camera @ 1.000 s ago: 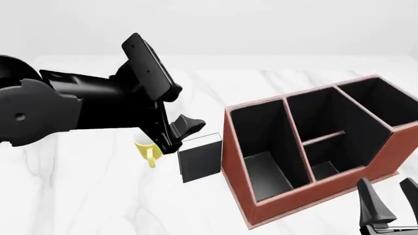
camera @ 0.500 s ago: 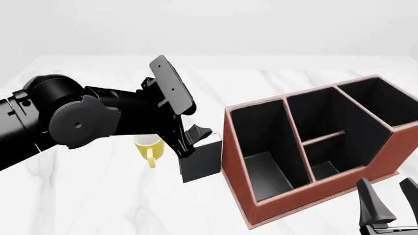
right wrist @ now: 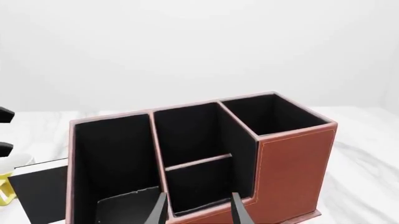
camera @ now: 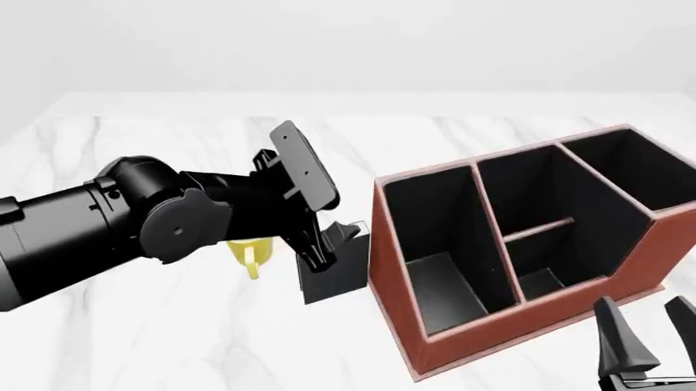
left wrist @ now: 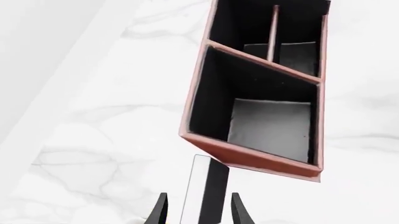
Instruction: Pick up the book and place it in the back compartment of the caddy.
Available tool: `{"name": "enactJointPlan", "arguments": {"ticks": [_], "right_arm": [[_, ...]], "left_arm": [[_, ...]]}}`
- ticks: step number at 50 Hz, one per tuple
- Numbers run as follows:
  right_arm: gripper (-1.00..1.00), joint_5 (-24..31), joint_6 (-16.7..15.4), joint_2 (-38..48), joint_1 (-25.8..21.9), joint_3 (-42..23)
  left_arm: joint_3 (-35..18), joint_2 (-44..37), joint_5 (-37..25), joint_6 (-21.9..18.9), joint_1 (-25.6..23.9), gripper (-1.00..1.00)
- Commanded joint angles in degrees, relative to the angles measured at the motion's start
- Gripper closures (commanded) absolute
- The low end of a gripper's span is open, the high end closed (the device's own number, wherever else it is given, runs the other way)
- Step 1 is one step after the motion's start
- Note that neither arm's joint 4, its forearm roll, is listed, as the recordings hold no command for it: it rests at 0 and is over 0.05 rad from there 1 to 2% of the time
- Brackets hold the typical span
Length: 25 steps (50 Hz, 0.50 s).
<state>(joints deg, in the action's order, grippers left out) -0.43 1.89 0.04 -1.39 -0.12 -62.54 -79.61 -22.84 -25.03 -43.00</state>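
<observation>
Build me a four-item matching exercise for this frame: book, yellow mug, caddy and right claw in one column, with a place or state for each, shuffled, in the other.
Things:
1. book
2. yellow mug
3. caddy
4. right claw

Places or states:
A. open, holding nothing, near the caddy's front right corner in the front view
B. upright on the table between the left claw's fingers
C. on the table's right part, every visible cell bare
D. mostly hidden behind the left arm, left of the book

Pairs: 1-B, 2-D, 3-C, 4-A
</observation>
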Motion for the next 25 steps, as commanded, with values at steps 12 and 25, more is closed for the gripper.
{"name": "enactJointPlan", "arguments": {"ticks": [12,25], "right_arm": [[-1.00,0.1,0.1,0.0,0.1,0.0],[-1.00,0.1,0.1,0.0,0.2,0.0]], "left_arm": [[2.1,-1.4,5.1,-0.6,2.0,-1.00],[6.1,-2.5,8.8,1.2,0.1,-1.00]]}}
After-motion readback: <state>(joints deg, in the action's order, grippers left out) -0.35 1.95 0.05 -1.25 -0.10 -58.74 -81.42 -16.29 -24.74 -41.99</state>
